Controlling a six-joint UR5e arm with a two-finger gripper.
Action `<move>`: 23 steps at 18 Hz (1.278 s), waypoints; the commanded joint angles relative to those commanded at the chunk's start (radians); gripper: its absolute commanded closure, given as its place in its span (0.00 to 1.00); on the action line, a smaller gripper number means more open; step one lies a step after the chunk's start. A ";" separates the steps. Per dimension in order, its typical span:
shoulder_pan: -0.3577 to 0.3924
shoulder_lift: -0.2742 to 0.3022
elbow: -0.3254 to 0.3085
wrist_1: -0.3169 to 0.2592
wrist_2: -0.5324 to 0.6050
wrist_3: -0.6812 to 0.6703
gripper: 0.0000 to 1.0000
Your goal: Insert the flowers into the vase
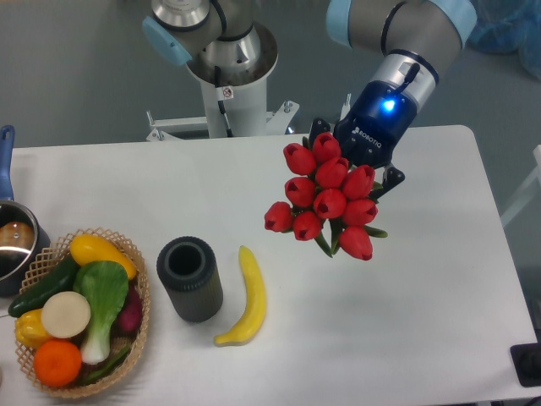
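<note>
Blue pincer [353, 172] marked ROBOTIQ, clamped on smooth red tulip-bud flowers [325, 199] above the white surface [423, 288], thick-walled dark grey cylindrical vase [189, 278] well apart, curved yellow banana [244, 298] beside it

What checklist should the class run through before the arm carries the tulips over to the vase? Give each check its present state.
1. Flowers off the table and carried at the gripper: ok, though the fingers are hidden behind the buds.
2. Vase upright with its mouth open and unblocked: ok.
3. Bunch lined up over the vase mouth: not ok, it hangs well to the camera's right of the vase.
4. Banana clear of the vase: ok, it lies beside the vase with a gap.
5. Stems pointing down toward the mouth: cannot tell, the buds face the camera and hide the stems.
6. Basket of vegetables apart from the vase: ok, narrowly.
</note>
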 joint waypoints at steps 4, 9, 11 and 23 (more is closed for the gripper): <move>-0.015 0.000 -0.003 0.002 0.002 0.006 0.52; 0.009 0.002 -0.029 0.005 0.005 0.015 0.52; 0.009 0.005 -0.029 0.003 0.005 0.015 0.52; 0.011 0.014 -0.014 0.011 0.000 0.041 0.52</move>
